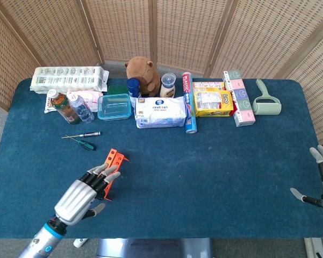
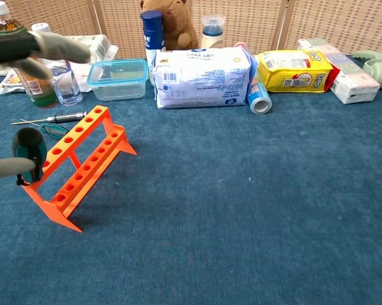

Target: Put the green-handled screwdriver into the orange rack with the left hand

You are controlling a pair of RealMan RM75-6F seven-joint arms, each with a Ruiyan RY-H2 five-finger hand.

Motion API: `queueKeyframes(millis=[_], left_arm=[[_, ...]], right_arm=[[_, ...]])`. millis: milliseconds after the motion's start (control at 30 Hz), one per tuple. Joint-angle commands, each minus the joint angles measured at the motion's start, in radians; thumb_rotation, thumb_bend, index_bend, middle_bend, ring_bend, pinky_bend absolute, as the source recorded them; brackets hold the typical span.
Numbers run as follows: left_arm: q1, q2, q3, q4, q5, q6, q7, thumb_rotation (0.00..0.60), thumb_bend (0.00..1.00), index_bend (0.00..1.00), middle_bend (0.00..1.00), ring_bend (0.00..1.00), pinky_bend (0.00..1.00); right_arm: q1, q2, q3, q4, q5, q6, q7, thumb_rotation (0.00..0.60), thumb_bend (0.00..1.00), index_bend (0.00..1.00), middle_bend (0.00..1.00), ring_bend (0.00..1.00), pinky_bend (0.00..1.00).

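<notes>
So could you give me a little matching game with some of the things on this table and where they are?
Things:
1. orange rack
2. green-handled screwdriver
3. lint roller
4. left hand

Places:
A. far right of the back row
B. lying on the cloth behind the rack
C. hovering, open, over the rack's near end
D. standing left of centre

Pairs: 1-D, 2-B, 3-A, 4-C
</notes>
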Motion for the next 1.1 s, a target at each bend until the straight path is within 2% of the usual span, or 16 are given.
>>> queueKeyframes(millis=[33,267,500,700,1100], left_arm=[[-0.012,-0.055,-0.022,0.0,-0.06,-0.021,0.086,0.6,0.23,0.0,0.0,0.02,0.15],[-0.027,-0.108,-0.042,0.009,-0.125,-0.022,0.165,0.6,0.23,0.0,0.0,0.02,0.15],[-0.029,-0.119,-0.048,0.001,-0.147,0.001,0.204,0.6,0.24,0.0,0.0,0.02,0.15],[-0.012,-0.067,-0.058,-0.026,-0.132,0.069,0.18,0.6,0.24,0.0,0.0,0.02,0.15],[-0.008,0.02,-0.072,-0.048,-0.112,0.127,0.065,0.6,0.24,0.0,0.0,0.02,0.15]], right_arm=[[0.0,0.001,0.001,0.001,0.001,0.0,0.004,0.6,0.09,0.03,0.0,0.0,0.0],[-0.001,0.004,0.001,0.002,0.0,0.001,0.011,0.6,0.09,0.03,0.0,0.0,0.0],[0.0,0.004,0.001,0.002,0.001,-0.002,0.014,0.6,0.09,0.03,0.0,0.0,0.0],[0.0,0.004,0.001,0.002,0.001,-0.002,0.013,0.6,0.09,0.03,0.0,0.0,0.0],[0.002,0.0,0.0,0.0,0.003,-0.005,-0.001,0.6,0.09,0.03,0.0,0.0,0.0]])
